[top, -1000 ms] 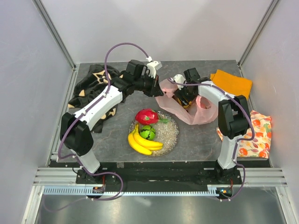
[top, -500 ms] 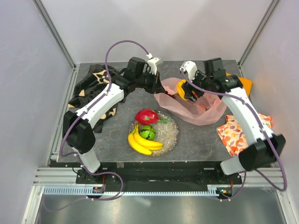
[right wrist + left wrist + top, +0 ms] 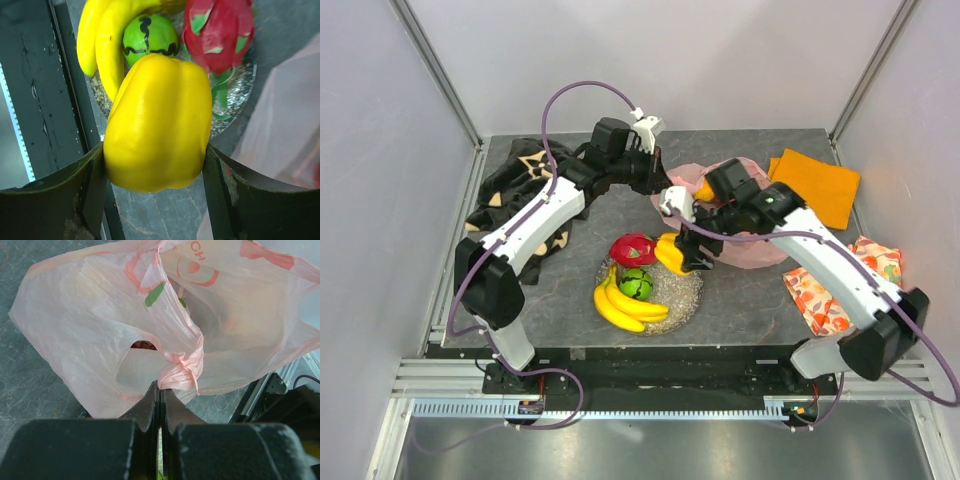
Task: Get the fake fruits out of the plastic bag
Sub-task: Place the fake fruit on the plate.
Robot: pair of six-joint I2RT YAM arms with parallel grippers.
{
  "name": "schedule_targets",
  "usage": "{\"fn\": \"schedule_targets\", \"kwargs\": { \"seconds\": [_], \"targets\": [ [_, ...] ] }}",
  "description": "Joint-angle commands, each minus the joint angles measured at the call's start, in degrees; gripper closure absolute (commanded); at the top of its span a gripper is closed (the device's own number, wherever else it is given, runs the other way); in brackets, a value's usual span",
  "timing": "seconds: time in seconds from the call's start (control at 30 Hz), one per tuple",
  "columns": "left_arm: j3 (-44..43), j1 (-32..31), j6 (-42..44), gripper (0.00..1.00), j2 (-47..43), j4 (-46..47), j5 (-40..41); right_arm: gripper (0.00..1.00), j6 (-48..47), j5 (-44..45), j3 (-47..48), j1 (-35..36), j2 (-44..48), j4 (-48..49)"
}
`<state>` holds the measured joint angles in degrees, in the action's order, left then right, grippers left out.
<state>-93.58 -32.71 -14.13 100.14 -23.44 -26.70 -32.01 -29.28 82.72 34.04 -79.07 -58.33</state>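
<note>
The pink plastic bag (image 3: 757, 248) lies crumpled at the back right of the table. My left gripper (image 3: 655, 182) is shut on its bunched handle (image 3: 180, 371), and a bit of red shows through the handle loop (image 3: 144, 344). My right gripper (image 3: 155, 167) is shut on a glossy yellow fake fruit (image 3: 157, 120), held over the plate's right edge (image 3: 670, 252). On the silvery glitter plate (image 3: 688, 292) sit the banana bunch (image 3: 625, 305), the dragon fruit (image 3: 632, 248) and the green ball (image 3: 638, 284).
An orange cloth (image 3: 817, 180) lies at the back right. A floral cloth (image 3: 875, 265) sits at the right edge, partly under my right arm. A dark patterned cloth (image 3: 515, 185) is heaped at the back left.
My right gripper has come out of the bag with the yellow fruit and swung left and forward to the plate. The bag has sagged. My left gripper has kept its hold.
</note>
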Motion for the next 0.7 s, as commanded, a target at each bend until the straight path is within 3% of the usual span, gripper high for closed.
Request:
{"fn": "schedule_targets", "kwargs": {
  "seconds": [0.0,0.27,0.67],
  "targets": [
    [-1.0,0.1,0.2,0.98,-2.6,1.4,2.0,0.52,-3.0,-1.2,-1.0,1.0,-7.5,0.0],
    [2.0,0.0,2.2,0.99,-5.6,1.4,2.7,0.57,-1.1,6.7,0.3,1.1,-17.1,2.4],
    [1.7,0.1,2.4,0.98,-4.8,1.3,2.3,0.56,-12.7,9.2,-11.8,1.5,-13.8,7.3]
  ]
}}
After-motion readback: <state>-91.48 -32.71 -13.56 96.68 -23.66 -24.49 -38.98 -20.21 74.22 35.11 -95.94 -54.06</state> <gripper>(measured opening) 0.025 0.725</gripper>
